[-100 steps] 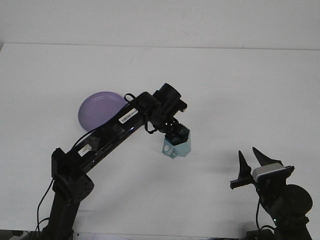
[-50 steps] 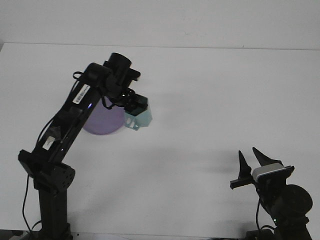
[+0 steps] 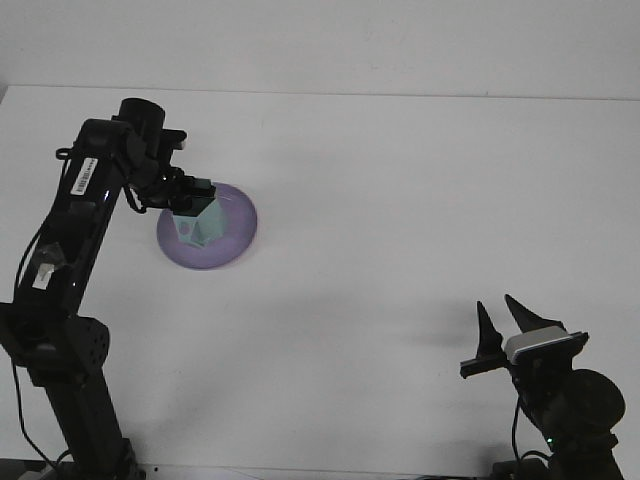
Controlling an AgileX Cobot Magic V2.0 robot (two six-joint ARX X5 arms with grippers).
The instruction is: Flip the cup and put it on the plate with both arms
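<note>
Left gripper [image 3: 192,200] clamping cup [image 3: 196,224] over plate [image 3: 235,228], contact unclear

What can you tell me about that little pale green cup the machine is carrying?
The cup is pale mint green with flat, angular sides rather than a round wall, and looks like plastic. It is held at its top by the left hand, whose dark fingers close on it and hide its rim. It sits tilted, over the left part of the purple plate. From this one view I cannot tell whether it already touches the plate or hangs just above it, nor which end is up.
</note>
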